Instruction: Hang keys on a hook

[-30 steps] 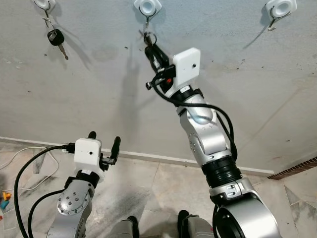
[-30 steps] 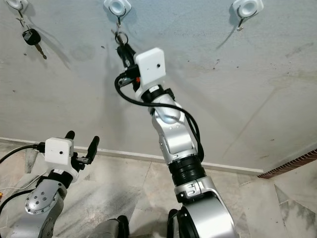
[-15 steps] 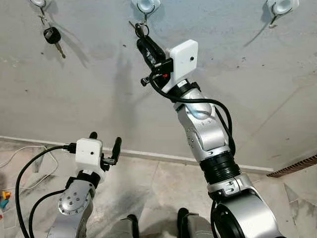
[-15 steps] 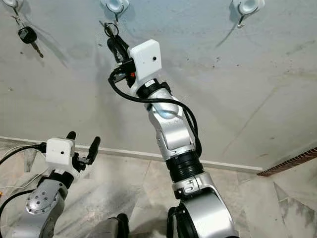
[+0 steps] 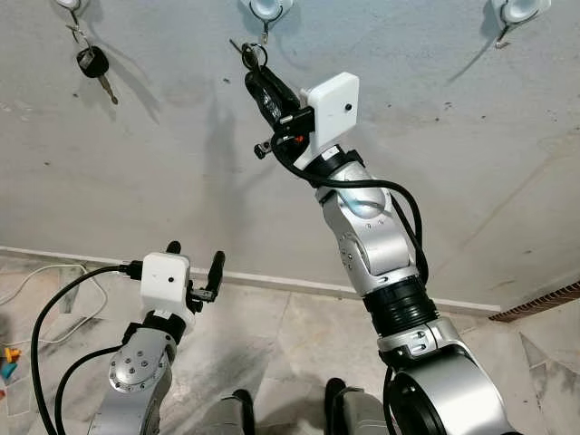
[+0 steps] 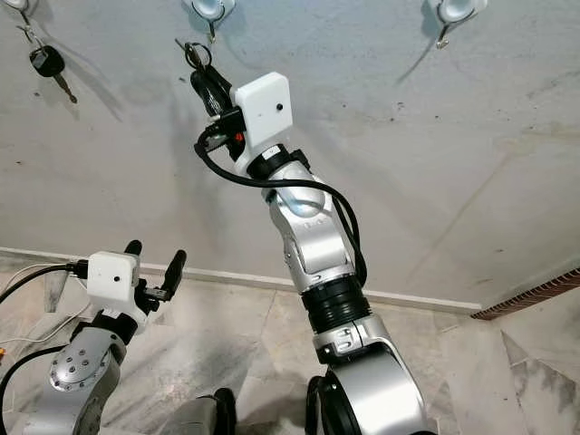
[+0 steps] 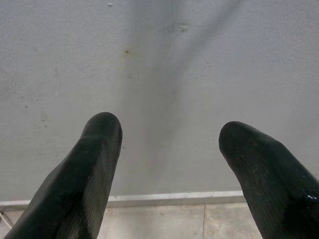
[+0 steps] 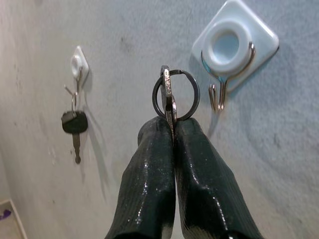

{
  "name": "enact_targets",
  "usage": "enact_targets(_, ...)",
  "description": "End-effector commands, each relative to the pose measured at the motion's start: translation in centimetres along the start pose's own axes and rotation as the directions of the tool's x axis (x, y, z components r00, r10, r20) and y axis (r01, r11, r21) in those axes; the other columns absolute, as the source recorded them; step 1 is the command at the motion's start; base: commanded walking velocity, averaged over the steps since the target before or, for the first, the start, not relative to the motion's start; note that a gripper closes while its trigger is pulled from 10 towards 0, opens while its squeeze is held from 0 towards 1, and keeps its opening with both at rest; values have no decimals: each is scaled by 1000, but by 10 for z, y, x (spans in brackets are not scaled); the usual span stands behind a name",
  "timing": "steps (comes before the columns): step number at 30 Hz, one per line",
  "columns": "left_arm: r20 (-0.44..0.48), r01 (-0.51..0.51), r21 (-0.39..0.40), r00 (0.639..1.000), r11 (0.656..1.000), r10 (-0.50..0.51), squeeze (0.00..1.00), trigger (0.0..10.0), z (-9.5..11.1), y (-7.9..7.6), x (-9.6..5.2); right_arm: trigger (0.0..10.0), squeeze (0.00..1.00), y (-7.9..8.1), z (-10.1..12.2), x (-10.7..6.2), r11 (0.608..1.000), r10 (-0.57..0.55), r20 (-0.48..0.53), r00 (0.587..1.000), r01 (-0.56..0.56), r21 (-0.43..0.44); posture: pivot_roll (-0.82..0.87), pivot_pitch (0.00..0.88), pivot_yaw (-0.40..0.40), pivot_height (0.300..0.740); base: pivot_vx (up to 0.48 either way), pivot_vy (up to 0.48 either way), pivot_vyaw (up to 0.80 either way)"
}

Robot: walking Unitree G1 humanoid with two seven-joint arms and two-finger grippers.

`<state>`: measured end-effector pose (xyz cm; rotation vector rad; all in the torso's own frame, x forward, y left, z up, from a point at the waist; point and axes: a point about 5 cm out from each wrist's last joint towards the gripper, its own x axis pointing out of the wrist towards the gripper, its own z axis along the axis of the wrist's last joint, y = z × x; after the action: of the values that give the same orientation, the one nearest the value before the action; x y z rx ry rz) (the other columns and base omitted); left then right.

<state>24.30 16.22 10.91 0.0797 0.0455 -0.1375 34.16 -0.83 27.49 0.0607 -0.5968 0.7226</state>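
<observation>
- My right claw (image 8: 173, 130) is up at the wall, pinching the keys (image 8: 172, 97) tight, their ring poking out above my fingertips.
- The ring sits just beside the middle hook (image 8: 219, 94), not on it.
- My left claw (image 7: 169, 144) hangs low, fingers spread.
- Another key (image 8: 75, 124) dangles from the far hook (image 8: 77, 74).

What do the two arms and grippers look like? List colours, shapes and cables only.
Both arms are silver metal with rounded joint housings. The right arm has a black ribbed collar and looping black cables. Each wrist carries a white boxy camera block. The right gripper and left gripper each have two long, textured black fingers. A black cable loops from the left wrist.
</observation>
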Motion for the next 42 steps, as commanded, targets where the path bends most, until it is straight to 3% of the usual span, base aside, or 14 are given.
enact_targets(1,-14,-7,3,1000,1000,7,0,10000,-2,1,-4,10000,0,6,2,5,1000,17,7,1000,-17,21,141,291,66,740,0,0,0)
enact_targets(12,-18,-7,-2,1000,1000,7,0,10000,-3,-1,-4,10000,0,4,-1,11,996,-5,-8,1000,6,90,140,294,61,740,0,0,0)
enact_targets(29,-21,-4,-10,1000,1000,4,0,10000,-4,-4,-5,10000,0,-5,-14,8,959,-65,-68,996,81,270,137,298,56,740,0,0,0)
enact_targets(35,-21,-7,-11,1000,1000,7,0,10000,-4,-4,-5,10000,0,2,-23,0,956,-44,-95,994,70,283,138,299,55,740,0,0,0)
enact_targets(42,-22,-8,-12,1000,1000,7,0,10000,-4,-4,-5,10000,0,7,-27,-9,969,-41,-112,993,67,237,131,298,57,740,0,0,0)
